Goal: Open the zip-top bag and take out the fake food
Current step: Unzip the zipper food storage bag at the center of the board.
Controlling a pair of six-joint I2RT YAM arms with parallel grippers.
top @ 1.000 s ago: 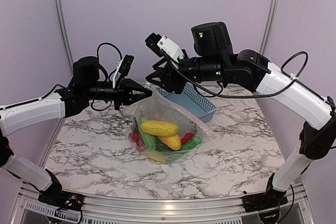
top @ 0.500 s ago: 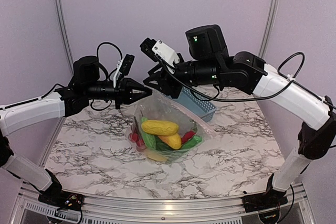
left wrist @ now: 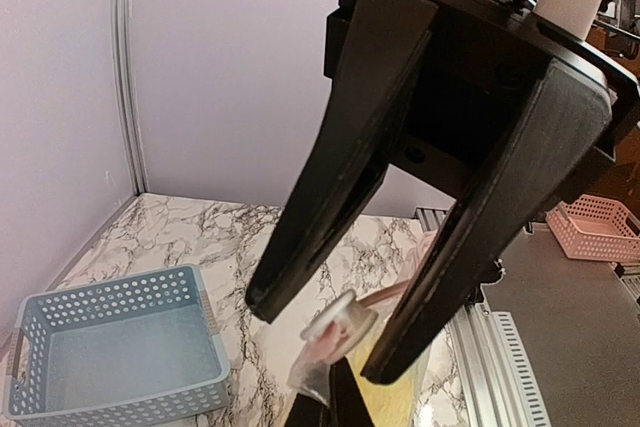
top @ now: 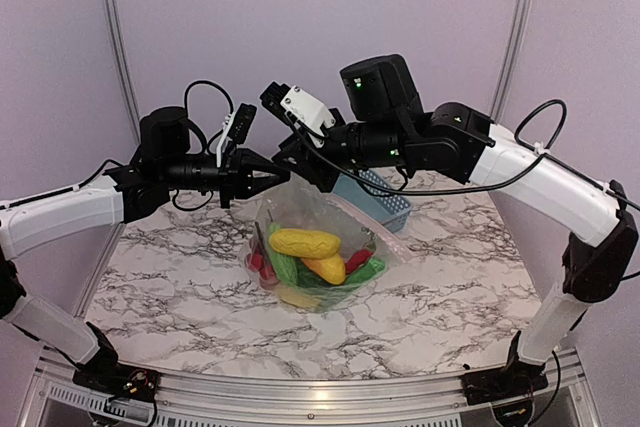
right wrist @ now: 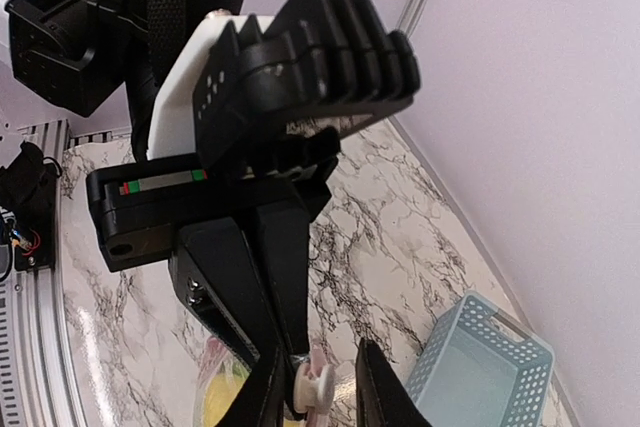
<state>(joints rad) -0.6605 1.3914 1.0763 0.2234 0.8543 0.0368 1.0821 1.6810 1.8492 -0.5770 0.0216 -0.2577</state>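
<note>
From above, our left gripper [top: 277, 175] pinches the bag [top: 345, 215] by its raised lip; the toy food [top: 305, 243] sags at five o'clock, mid-table. Left wrist: the right gripper [left wrist: 323, 339], narrow but unclosed, straddles the zip tab [left wrist: 340, 319]. Right wrist: that tab sits between its fingers [right wrist: 378, 392], at six o'clock.

Bright, even light, soft from overhead.
Only faint shadows on the marble table [top: 170, 277]; pale sheen on the zip-top bag [top: 335, 215]; close wrist views slightly soft.

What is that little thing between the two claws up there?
The pale zip tab of the bag: the left claw pinches the bag there, the right claw straddles it. Clearest in the right wrist view.
</note>
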